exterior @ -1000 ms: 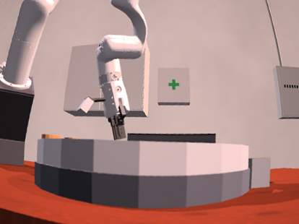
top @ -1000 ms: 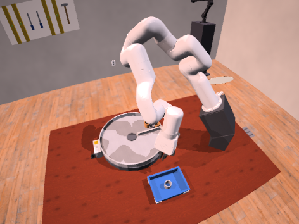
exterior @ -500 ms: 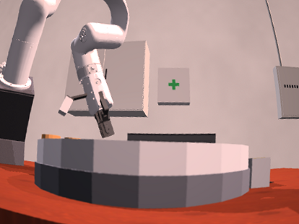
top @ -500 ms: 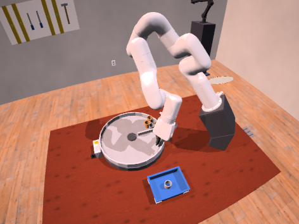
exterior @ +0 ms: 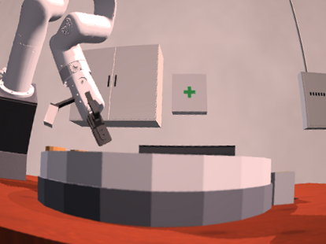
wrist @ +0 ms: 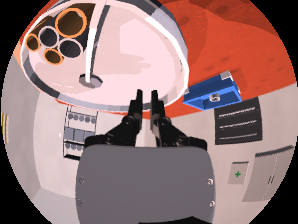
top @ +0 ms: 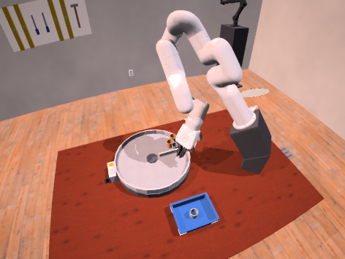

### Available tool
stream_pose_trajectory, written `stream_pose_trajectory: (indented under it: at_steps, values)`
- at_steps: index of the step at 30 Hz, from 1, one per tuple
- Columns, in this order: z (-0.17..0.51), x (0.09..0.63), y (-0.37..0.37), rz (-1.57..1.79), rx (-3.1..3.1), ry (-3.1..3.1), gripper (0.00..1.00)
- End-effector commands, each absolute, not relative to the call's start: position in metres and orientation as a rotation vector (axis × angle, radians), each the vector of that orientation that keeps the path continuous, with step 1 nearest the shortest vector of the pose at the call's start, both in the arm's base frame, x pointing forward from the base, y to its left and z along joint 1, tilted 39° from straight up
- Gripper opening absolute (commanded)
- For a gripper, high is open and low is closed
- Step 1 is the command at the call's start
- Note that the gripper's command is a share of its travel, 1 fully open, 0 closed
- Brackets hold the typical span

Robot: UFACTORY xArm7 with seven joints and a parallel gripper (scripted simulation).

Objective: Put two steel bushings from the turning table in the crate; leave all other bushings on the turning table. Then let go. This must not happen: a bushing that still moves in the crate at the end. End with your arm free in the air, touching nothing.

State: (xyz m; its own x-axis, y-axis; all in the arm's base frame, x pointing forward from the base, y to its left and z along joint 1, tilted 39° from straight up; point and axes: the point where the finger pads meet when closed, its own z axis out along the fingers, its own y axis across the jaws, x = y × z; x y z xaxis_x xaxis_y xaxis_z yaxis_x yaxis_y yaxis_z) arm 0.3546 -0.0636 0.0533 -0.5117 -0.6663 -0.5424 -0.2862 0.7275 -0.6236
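Black, angular fingers on the claw [top: 181,154] [exterior: 102,139] [wrist: 146,91] — nearly together, a narrow gap between them, gripping nothing — hang above the pale, smooth turning table [top: 139,175] [exterior: 129,172] [wrist: 140,55]. Beside the thin straight divider [top: 168,153] [wrist: 93,45] sit two round, hollow grey steel bushings [wrist: 49,27] and three orange-rimmed bushings [top: 169,143] [wrist: 56,22] (one noticeably wider). Over in the boxy blue crate [top: 177,219] [wrist: 200,102], one steel bushing [top: 191,215] [wrist: 211,98] is already home! A yellow patch marks the white control box [top: 111,172] — and on the wall, a pale panel [exterior: 178,100] [wrist: 234,175] wears a green cross.
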Motion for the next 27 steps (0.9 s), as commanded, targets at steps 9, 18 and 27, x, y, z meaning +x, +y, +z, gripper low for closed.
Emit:
stream_pose_trajectory:
  at_steps: [9, 18, 27]
  values:
    - [0.071, 0.342, -0.101, -0.533, -0.684, 2.037, 0.1]
    - [0.079, 0.338, -0.121, -0.512, -0.661, 2.001, 0.1]
    - [0.086, 0.332, -0.138, -0.493, -0.643, 1.972, 0.1]
